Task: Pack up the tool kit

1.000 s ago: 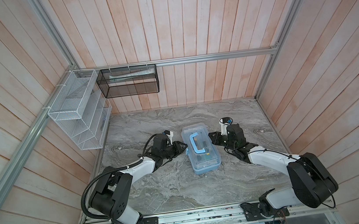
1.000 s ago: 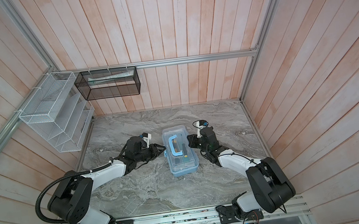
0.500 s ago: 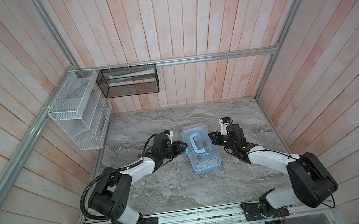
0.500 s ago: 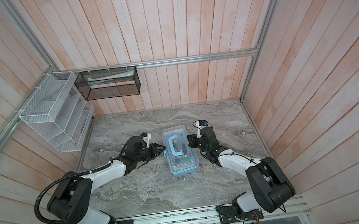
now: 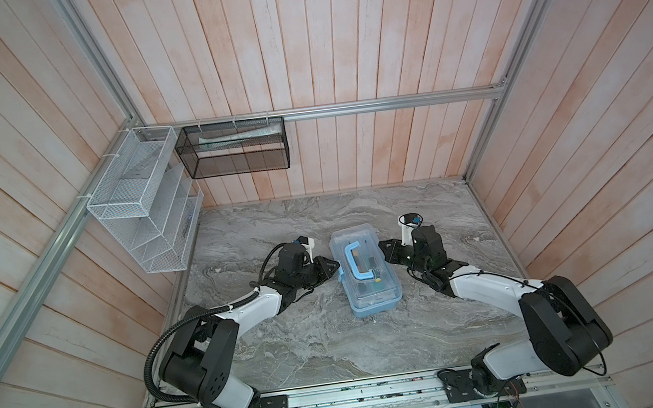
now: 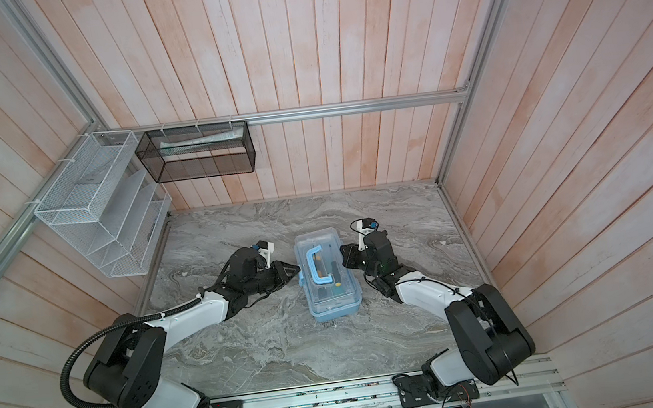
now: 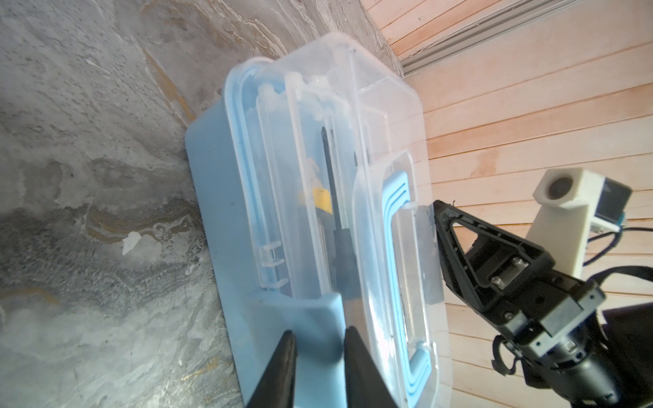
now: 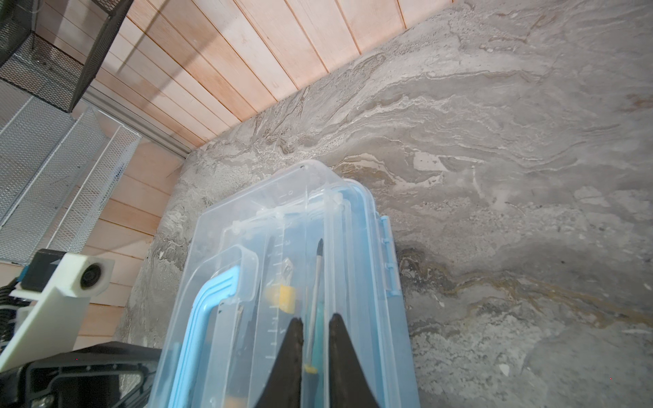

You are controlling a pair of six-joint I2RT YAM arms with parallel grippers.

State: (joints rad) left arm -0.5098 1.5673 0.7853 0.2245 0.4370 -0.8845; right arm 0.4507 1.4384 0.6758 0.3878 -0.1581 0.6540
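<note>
The tool kit (image 5: 369, 288) (image 6: 330, 292) lies mid-table, a light-blue case with its clear lid down and its blue handle (image 5: 357, 261) flat on top. Screwdrivers show through the lid in both wrist views. My left gripper (image 5: 335, 270) (image 6: 297, 272) is at the case's left side. In the left wrist view the left gripper (image 7: 319, 332) is narrowly open, tips against the face of the blue latch (image 7: 304, 311), which is wider than the gap. My right gripper (image 5: 382, 244) (image 6: 343, 250) meets the case's right side; the right gripper (image 8: 315, 318) is slightly open, tips on the lid (image 8: 268, 219).
A white wire-mesh rack (image 5: 146, 217) hangs on the left wall and a black mesh basket (image 5: 235, 148) on the back wall, both above the table. Wooden walls close in the marble table (image 5: 332, 346) on three sides.
My left gripper's jaws have drawn closer together at the latch. The case and the right arm have not visibly moved.
</note>
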